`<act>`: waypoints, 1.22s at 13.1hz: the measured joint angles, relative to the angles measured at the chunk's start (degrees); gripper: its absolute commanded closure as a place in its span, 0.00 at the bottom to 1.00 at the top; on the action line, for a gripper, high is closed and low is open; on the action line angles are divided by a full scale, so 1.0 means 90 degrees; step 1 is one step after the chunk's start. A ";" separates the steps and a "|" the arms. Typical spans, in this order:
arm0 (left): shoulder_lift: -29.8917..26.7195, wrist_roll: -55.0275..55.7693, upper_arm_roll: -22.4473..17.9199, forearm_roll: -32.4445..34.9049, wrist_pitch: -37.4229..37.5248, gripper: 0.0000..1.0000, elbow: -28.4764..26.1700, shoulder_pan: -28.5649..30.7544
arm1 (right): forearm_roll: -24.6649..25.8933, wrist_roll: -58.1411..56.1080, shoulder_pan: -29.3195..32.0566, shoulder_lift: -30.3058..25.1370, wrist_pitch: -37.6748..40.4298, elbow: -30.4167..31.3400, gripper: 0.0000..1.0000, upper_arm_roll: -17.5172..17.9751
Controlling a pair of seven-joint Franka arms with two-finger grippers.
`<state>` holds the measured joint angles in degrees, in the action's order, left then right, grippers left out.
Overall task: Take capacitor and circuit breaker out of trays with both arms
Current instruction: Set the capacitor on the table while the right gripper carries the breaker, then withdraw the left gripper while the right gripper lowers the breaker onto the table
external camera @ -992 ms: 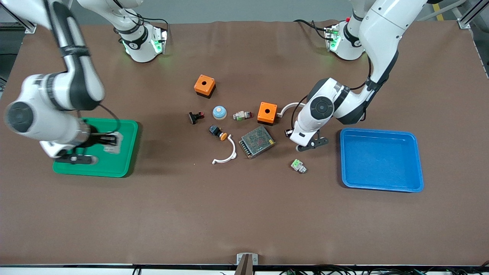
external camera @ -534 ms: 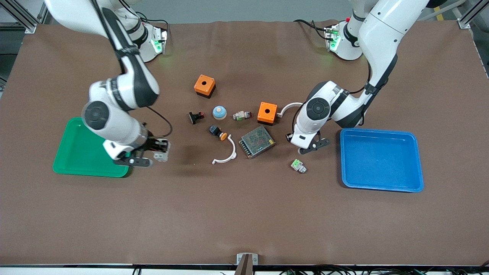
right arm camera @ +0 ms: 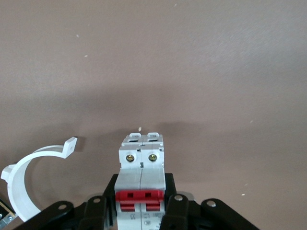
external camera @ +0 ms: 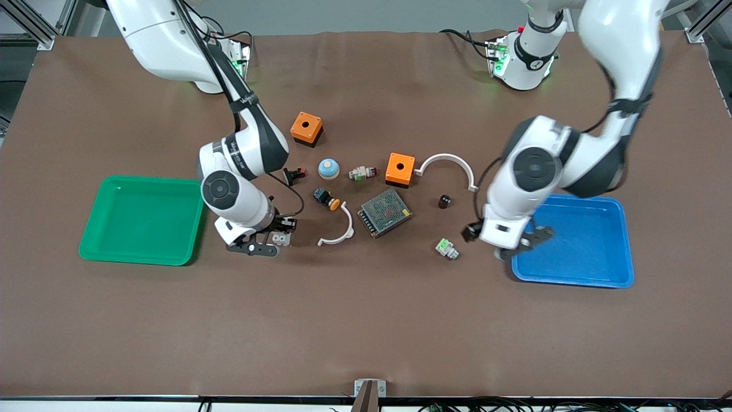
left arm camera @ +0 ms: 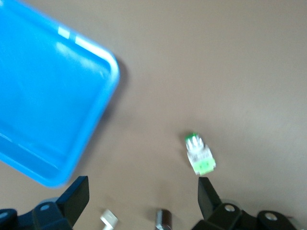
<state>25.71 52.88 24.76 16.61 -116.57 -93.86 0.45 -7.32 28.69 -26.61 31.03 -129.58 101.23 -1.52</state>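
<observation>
Light-grey breaker (right arm camera: 141, 191), red lever; black capacitor (external camera: 444, 201)

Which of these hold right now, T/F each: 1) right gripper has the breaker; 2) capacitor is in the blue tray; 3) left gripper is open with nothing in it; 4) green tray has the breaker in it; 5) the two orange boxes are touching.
1) True. The right gripper is shut on the breaker, over bare table between the green tray and the white curved clip.
2) False. The capacitor stands on the table, toward the right arm's end from the blue tray.
3) True. The left gripper is open over the blue tray's edge, holding nothing.
4) False. The green tray holds nothing.
5) False. The orange boxes sit well apart.
</observation>
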 measured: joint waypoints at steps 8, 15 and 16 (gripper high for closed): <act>-0.0360 -0.2595 -0.0003 0.0001 0.1316 0.00 0.1132 0.1306 | -0.0020 0.0478 -0.0252 0.0403 0.0001 -0.0401 0.73 -0.0008; -0.1423 -0.4472 -0.0505 -0.0706 0.2394 0.00 0.1281 0.1465 | -0.0019 0.0489 -0.0343 0.0559 -0.0070 -0.0435 0.34 -0.0021; -0.1579 -0.4773 -0.0837 -0.0951 0.2494 0.00 0.1227 0.1330 | -0.0019 0.0489 -0.0343 0.0580 -0.0116 -0.0438 0.00 -0.0023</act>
<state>11.50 9.93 17.22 8.06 -94.12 -82.82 12.42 -7.49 33.09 -29.70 36.25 -130.62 97.29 -1.72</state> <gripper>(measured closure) 0.000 0.564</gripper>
